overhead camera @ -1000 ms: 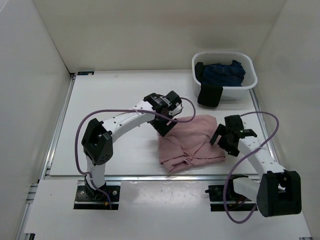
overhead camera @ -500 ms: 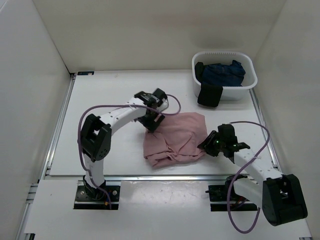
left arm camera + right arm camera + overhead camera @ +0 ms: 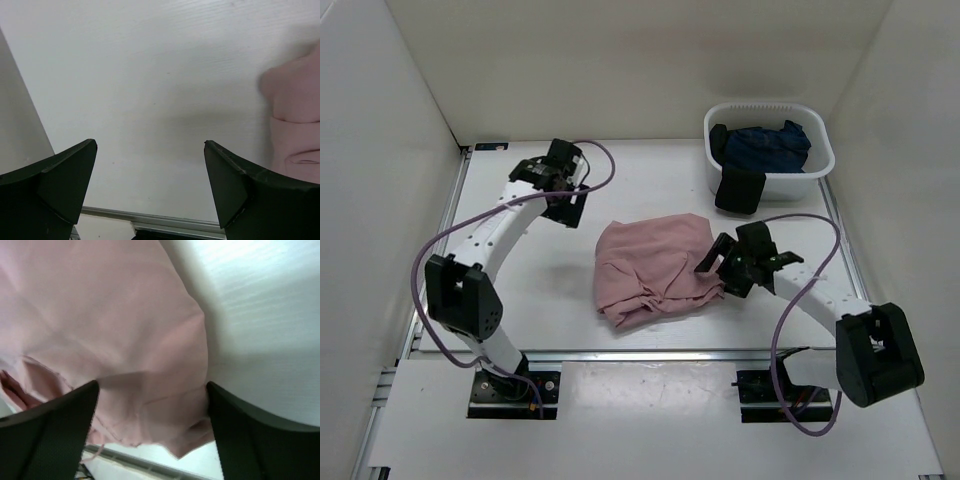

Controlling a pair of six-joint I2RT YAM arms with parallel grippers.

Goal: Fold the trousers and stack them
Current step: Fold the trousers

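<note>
A white matte table (image 3: 520, 300) sits boxed in by plain white walls (image 3: 620, 70). The left gripper (image 3: 150, 145) hangs wide open and empty over bare tabletop, with the trousers (image 3: 650, 265) off to its right. The right gripper (image 3: 152, 385) is spread wide too, gripping nothing, the soft, rumpled pink heap directly beneath its fingers

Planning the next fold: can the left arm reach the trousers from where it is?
Probably yes. The left pincer stands open over the table beside the trousers, with nothing between them.
</note>
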